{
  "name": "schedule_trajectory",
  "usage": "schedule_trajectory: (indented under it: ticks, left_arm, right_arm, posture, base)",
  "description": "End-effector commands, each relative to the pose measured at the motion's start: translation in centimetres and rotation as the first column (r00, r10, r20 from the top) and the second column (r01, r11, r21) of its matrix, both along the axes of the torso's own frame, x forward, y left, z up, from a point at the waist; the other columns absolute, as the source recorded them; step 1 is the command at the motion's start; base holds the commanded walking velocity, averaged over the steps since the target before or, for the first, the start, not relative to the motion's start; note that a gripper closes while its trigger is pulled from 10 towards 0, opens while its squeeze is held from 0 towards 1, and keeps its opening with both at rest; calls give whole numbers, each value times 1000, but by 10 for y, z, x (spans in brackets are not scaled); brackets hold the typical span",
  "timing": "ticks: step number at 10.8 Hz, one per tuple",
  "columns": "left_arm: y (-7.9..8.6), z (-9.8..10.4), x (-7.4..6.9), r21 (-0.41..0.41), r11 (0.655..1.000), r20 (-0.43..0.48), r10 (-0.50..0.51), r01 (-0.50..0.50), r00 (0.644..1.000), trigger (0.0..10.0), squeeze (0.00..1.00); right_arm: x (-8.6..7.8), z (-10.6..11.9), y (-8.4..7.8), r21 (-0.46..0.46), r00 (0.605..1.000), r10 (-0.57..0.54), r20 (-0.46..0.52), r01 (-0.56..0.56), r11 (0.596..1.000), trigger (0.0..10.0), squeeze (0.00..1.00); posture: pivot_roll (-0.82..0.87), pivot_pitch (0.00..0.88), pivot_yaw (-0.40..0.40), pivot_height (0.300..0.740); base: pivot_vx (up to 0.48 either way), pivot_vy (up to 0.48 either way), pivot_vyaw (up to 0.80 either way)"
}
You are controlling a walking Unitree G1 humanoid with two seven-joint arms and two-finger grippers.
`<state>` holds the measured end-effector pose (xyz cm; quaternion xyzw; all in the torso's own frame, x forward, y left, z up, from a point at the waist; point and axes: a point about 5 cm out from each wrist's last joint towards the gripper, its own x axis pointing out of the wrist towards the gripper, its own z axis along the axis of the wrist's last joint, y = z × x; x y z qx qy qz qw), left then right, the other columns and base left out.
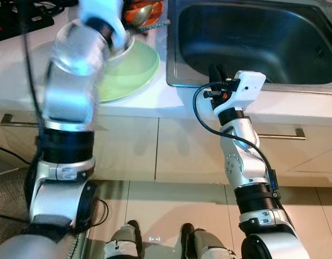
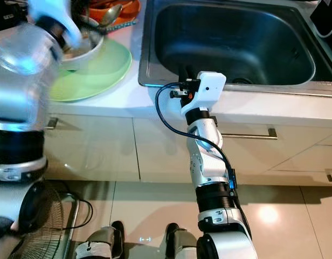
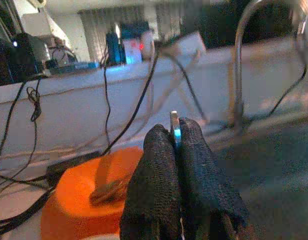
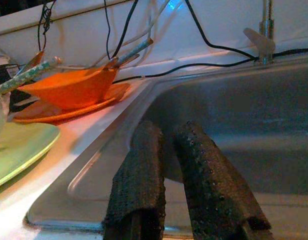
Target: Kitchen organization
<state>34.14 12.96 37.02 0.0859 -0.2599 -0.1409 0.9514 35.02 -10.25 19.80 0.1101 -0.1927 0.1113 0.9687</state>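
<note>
Our left gripper (image 3: 176, 145) pinches a thin metal utensil handle (image 3: 175, 131) near the orange bowl. Our right gripper (image 4: 166, 145), fingers slightly parted and empty, hovers over the sink (image 1: 252, 32) rim.

Left arm (image 1: 74, 81) motion-blurred in both eye views; it covers part of the green plate (image 1: 136, 70) and most of the bowl (image 2: 82, 54). Left gripper (image 3: 176, 142) clamps a thin metal item (image 3: 174, 131), edge-on, identity unclear. Orange bowl (image 3: 79, 200) cut by frame edge. Right gripper (image 4: 166, 150) fingertips indistinct against sink (image 4: 244, 115).
</note>
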Motion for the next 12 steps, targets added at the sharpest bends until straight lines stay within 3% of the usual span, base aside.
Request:
schedule_trajectory:
  ticks: [1,4,5,6,7,8,9,11,12]
  left_arm:
    - [-3,14,-10,-58,995,42,-76,79,996,10000,0]
    - [-7,20,-19,-208,952,78,-214,225,974,10000,0]
    - [-10,20,-20,-293,910,87,-279,292,956,10000,0]
    - [-12,15,-18,-305,906,72,-286,294,956,10000,0]
    - [-10,14,-19,-286,919,67,-263,271,963,10000,0]
    - [-8,15,-19,-267,929,69,-247,256,967,10000,0]
    - [-5,18,-20,-287,923,85,-243,257,966,10000,0]
    - [-11,10,-17,-311,909,76,-269,279,960,10000,0]
    - [-19,-1,-12,-354,885,53,-304,302,951,10000,0]
  right_arm:
    - [1,-25,0,0,993,4,-121,-4,1000,10000,0]
    - [1,-24,-1,0,993,-3,-117,3,1000,10000,0]
    - [1,-22,-1,1,994,-1,-109,1,1000,10000,0]
    - [2,-21,-1,1,995,1,-104,-1,1000,10000,404]
    - [2,-21,-1,-3,995,-3,-104,3,1000,10000,310]
    - [2,-21,-2,-4,994,-5,-105,4,1000,10000,114]
    - [2,-20,-1,-6,994,-3,-105,2,1000,10000,0]
    - [3,-15,1,0,996,10,-85,-11,1000,10000,0]
    - [4,-9,-2,-3,998,8,-68,-8,1000,10000,1000]
  posture:
    - [155,230,-43,740]
    - [152,228,-39,740]
    - [148,226,-35,740]
    - [145,225,-34,740]
    - [145,225,-34,740]
    - [147,225,-35,740]
    - [147,225,-35,740]
    - [146,215,-36,740]
    - [138,209,-35,740]
  base:
    - [0,0,0]
    - [0,0,0]
    - [0,0,0]
    - [0,0,0]
    - [0,0,0]
    - [0,0,0]
    - [0,0,0]
    - [0,0,0]
    - [0,0,0]
